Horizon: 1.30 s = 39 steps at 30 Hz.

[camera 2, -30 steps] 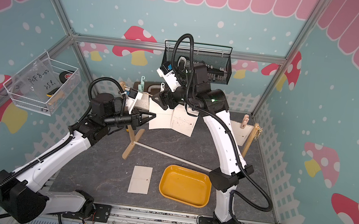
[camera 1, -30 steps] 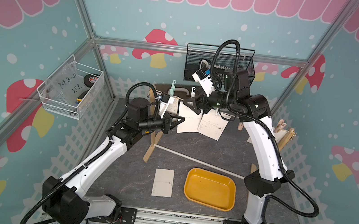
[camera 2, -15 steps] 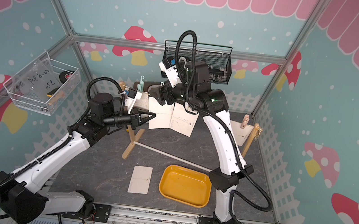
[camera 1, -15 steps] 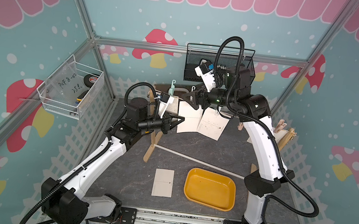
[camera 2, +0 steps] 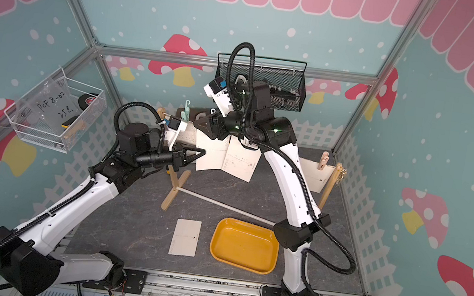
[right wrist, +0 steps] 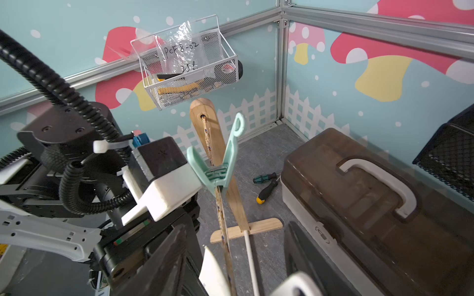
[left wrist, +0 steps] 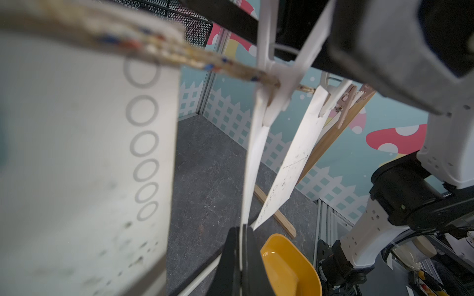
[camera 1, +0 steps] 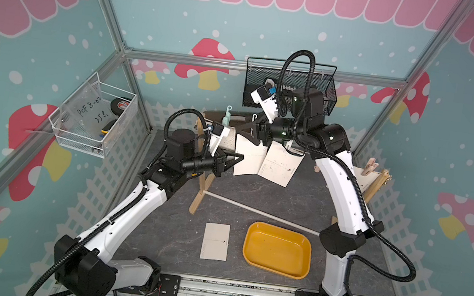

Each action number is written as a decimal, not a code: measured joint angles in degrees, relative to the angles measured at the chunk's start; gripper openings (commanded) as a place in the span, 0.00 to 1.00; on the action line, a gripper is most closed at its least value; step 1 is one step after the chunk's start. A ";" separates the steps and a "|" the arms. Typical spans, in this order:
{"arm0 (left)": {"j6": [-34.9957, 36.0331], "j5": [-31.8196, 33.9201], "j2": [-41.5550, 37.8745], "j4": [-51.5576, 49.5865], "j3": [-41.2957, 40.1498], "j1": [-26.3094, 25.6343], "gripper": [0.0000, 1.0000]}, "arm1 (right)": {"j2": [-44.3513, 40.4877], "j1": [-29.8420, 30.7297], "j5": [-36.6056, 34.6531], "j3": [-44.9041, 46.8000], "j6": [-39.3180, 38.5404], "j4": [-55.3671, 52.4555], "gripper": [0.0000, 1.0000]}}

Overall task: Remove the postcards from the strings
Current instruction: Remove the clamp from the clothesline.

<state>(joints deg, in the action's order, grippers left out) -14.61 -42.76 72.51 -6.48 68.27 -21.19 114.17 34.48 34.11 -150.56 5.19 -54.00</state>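
On the near part of the dark surface (camera 1: 174, 240), a loose postcard (camera 1: 215, 241) is lying flat just left of a yellow tray (camera 1: 276, 250). Beyond them, the string (left wrist: 230, 68) is running between two wooden posts (camera 1: 202, 187), with four postcards hanging from it. The left gripper (camera 1: 239, 157) is reaching in from the left, its fingers (left wrist: 232, 256) clenching the left edge of the pinched postcard (camera 1: 247, 164), second from the left. Above, the right gripper (camera 1: 239, 129) is hovering at the white clothespin (left wrist: 279, 77) that is holding that card, its fingers flanking the pin's handles; whether they are squeezing cannot be told. A green clothespin (camera 1: 226, 116) is sitting on the string near the left post. Farther back, a brown toolbox (right wrist: 359, 192) is resting on the surface, and a black mesh basket (camera 1: 290, 90) is hanging on the far wall.
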 measured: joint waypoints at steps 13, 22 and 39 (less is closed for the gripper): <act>-0.17 0.00 0.00 0.17 0.00 0.00 0.00 | -0.02 -0.42 0.96 0.22 -3.50 0.46 0.35; -0.20 -0.15 0.00 0.35 0.00 -0.02 0.00 | -0.02 -0.63 1.55 0.22 -4.81 0.57 0.28; -0.20 -0.42 0.00 0.33 0.00 -0.37 0.00 | -0.02 -0.70 2.43 0.39 -6.40 1.33 0.18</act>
<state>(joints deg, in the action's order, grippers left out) -14.81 -43.18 72.51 -6.15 68.27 -21.56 114.15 33.78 36.53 -150.17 -1.21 -52.66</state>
